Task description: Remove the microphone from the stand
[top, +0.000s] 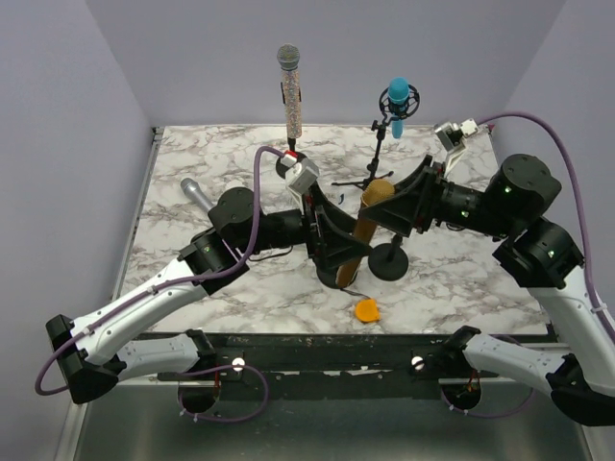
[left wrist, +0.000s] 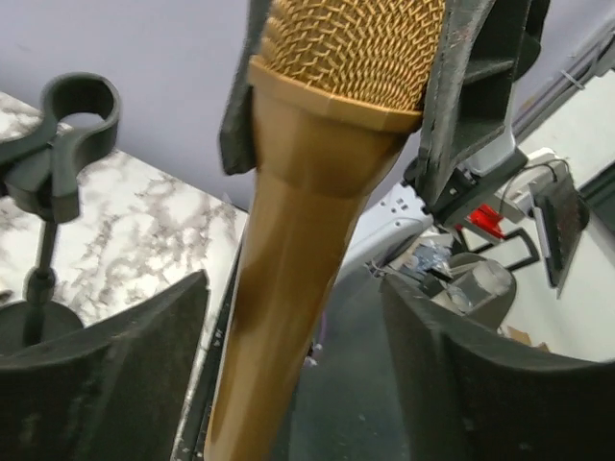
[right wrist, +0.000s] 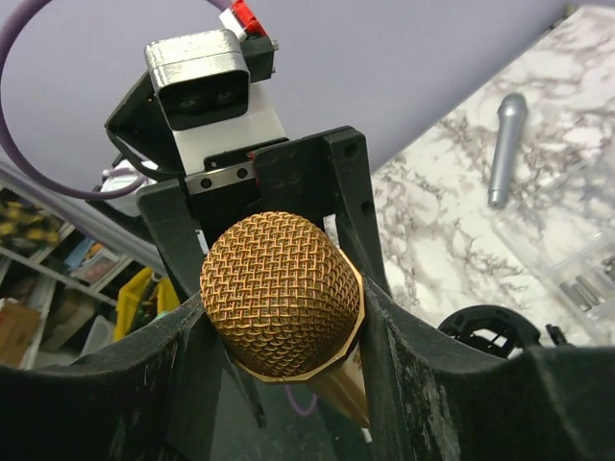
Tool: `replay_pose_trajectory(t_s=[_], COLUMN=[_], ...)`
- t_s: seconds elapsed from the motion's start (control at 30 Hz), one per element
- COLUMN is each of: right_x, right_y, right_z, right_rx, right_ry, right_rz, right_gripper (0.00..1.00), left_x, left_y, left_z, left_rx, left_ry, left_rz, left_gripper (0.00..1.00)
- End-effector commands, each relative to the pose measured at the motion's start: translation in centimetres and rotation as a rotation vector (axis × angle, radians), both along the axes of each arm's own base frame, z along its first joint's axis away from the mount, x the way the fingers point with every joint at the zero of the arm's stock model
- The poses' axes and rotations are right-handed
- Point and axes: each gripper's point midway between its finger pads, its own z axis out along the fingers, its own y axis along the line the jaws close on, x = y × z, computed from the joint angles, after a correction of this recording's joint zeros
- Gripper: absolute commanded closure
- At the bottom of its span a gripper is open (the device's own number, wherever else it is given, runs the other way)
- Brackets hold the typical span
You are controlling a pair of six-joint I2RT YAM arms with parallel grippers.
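A gold microphone [top: 368,223] stands tilted above the table's middle. My right gripper [top: 392,207] is shut on its mesh head [right wrist: 279,293], with a finger [right wrist: 173,375] pressed on each side. My left gripper [top: 334,246] is open around the lower body [left wrist: 288,288], with a wide gap on the right side. The black stand [top: 389,261] sits just right of the microphone. Its clip [left wrist: 82,106] is empty and apart from the microphone; the clip also shows in the left wrist view.
A glittery silver microphone [top: 289,96] stands upright on a stand at the back. A blue microphone [top: 398,99] sits on a tripod stand at the back right. A grey microphone [top: 195,192] lies on the table at left. A small orange piece [top: 366,310] lies near the front edge.
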Motion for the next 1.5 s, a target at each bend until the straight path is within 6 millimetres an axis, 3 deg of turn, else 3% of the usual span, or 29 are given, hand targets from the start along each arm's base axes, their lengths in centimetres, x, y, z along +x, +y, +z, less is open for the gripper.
replay_pose_trajectory(t_s=[0.0,0.13,0.2,0.3,0.33,0.37,0.47,0.5,0.67,0.77,0.87,0.97,1.23,1.37,1.47], right_x=[-2.4,-2.4,-2.4,-2.3,-2.1,-1.9,-0.4,0.3,3.3,4.4,4.1,3.3,2.7,2.4,2.2], right_y=[0.4,0.6,0.6,0.5,0.4,0.2,-1.1,-1.7,-7.3,-11.4,-13.8,-14.9,-15.4,-15.3,-15.6], right_z=[1.6,1.1,1.0,1.1,1.1,0.9,0.8,0.7,1.3,1.0,1.0,1.4,1.4,1.2,1.0], right_rx=[0.072,0.065,0.067,0.064,0.059,0.051,0.028,0.018,0.017,0.031,0.065,0.096,0.082,0.080,0.074], right_ry=[-0.022,-0.007,-0.004,-0.011,-0.013,-0.017,-0.032,-0.034,-0.052,-0.054,-0.069,-0.092,-0.093,-0.084,-0.078], right_rz=[0.124,0.136,0.134,0.122,0.108,0.087,-0.047,-0.104,-0.477,-0.702,-0.796,-0.815,-0.814,-0.804,-0.811], right_gripper=[0.99,0.99,0.99,0.99,0.94,0.80,0.12,0.00,0.00,0.00,0.00,0.00,0.00,0.00,0.00], left_x=[-1.6,-1.3,-1.3,-1.2,-1.0,-0.9,0.2,0.8,4.4,7.5,9.5,11.2,16.2,18.9,21.5], left_y=[-0.5,-0.8,-1.0,-0.9,-0.7,-0.3,1.1,1.9,7.7,13.9,20.4,25.6,36.3,39.9,40.8], left_z=[-0.3,-0.8,-0.8,-0.7,-0.7,-0.6,-0.8,-1.2,-2.7,-5.1,-8.2,-12.0,-22.6,-26.1,-28.6], left_rx=[0.006,0.012,0.020,0.032,0.034,0.031,0.069,0.102,0.239,0.329,0.376,0.423,0.473,0.563,0.594], left_ry=[0.048,0.045,0.037,0.021,0.020,0.007,-0.002,0.003,0.055,0.169,0.296,0.396,0.762,0.893,0.993], left_rz=[-0.078,-0.064,-0.065,-0.048,-0.030,-0.013,0.095,0.150,0.479,0.798,1.075,1.266,1.596,1.672,1.629], left_gripper=[0.36,0.50,0.62,0.98,1.00,1.00,1.00,1.00,1.00,1.00,1.00,1.00,1.00,1.00,1.00])
